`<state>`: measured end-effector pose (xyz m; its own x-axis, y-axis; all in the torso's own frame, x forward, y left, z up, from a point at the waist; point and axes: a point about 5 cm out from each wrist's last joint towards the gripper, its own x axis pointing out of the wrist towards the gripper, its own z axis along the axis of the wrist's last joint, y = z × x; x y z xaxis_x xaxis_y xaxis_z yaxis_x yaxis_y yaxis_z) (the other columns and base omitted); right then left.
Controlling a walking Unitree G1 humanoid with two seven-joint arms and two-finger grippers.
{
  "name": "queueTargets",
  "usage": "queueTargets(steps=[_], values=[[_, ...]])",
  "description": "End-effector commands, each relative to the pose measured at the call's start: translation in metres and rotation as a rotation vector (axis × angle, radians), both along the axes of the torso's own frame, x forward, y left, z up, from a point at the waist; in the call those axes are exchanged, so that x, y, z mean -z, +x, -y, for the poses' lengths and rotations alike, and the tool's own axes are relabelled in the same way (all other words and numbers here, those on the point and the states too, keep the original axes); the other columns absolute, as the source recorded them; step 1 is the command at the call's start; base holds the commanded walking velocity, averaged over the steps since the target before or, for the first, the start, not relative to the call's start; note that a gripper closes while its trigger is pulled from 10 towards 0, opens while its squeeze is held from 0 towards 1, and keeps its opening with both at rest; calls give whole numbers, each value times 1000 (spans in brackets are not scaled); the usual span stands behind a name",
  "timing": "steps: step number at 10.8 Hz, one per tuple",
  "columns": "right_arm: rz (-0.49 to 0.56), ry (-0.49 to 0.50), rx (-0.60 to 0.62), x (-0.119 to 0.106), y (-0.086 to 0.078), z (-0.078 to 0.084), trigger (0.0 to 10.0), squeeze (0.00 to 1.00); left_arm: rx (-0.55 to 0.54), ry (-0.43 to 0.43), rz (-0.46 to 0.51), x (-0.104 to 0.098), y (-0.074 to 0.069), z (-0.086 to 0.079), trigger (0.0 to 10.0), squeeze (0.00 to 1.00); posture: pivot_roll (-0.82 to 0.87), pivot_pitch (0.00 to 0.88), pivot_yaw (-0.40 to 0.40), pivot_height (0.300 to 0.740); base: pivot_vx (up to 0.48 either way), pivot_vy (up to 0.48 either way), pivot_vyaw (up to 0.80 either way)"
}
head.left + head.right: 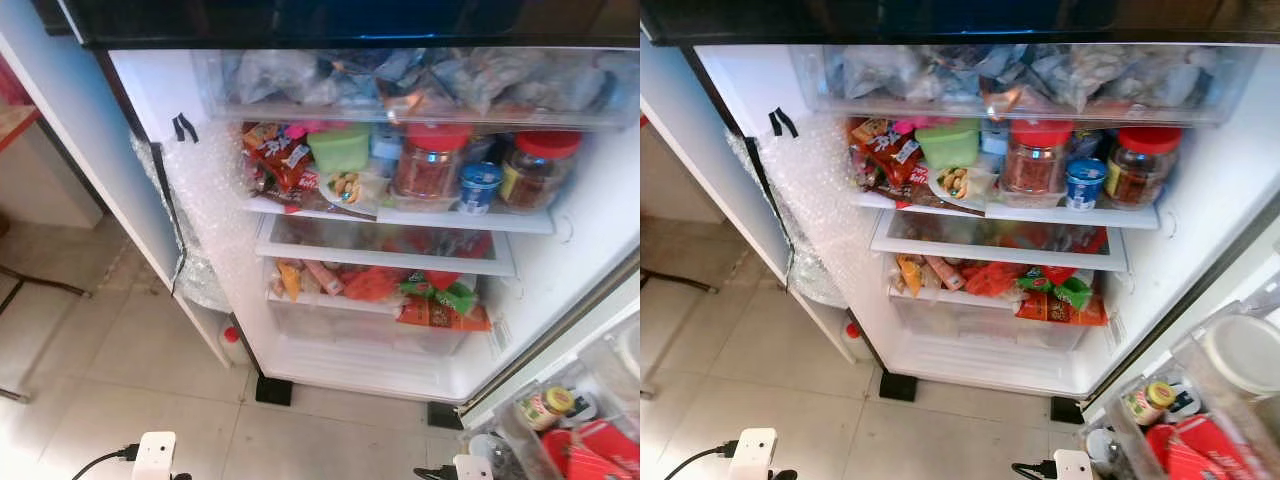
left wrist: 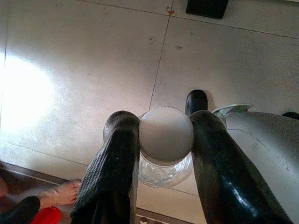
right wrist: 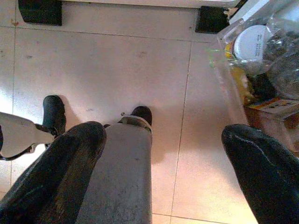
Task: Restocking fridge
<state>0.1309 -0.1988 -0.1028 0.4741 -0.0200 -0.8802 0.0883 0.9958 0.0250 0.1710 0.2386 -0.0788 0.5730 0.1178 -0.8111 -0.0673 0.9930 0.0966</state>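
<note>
The fridge [image 1: 200, 110] stands open in front of me. Its upper shelf [image 1: 400, 215] carries two red-lidded jars [image 1: 430, 160], a green box [image 1: 340, 148], a blue-and-white cup [image 1: 480, 187] and snack packets. More packets [image 1: 380, 285] lie on the shelf below. In the left wrist view my left gripper [image 2: 163, 123] hangs over the floor, shut on a clear jar with a white lid [image 2: 166, 135]. My right gripper [image 3: 166, 140] also hangs low by my leg, open with nothing between its fingers.
The door bins [image 1: 560, 420] at the lower right hold small jars and red packs. A red-capped bottle [image 1: 232, 340] stands on the floor by the fridge's left corner. White parts of my own arms show over the tiles near me. A person's bare foot [image 2: 60, 193] is close behind.
</note>
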Motion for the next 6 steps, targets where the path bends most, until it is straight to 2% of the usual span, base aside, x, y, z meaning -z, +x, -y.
queueTargets(steps=[1,4,6], values=[[-37,7,9,3,-7,-2,10000,0,12,19,-5,0,-4,-5,10000,0,98,71,67,740,0,0,-763],[-39,17,-14,3,-6,-4,10000,0,19,-13,48,-2,0,-3,10000,0,104,81,66,740,0,0,-752],[-30,20,-7,3,-5,-4,10000,0,26,3,37,-2,0,-5,10000,0,100,87,72,740,0,0,0]])
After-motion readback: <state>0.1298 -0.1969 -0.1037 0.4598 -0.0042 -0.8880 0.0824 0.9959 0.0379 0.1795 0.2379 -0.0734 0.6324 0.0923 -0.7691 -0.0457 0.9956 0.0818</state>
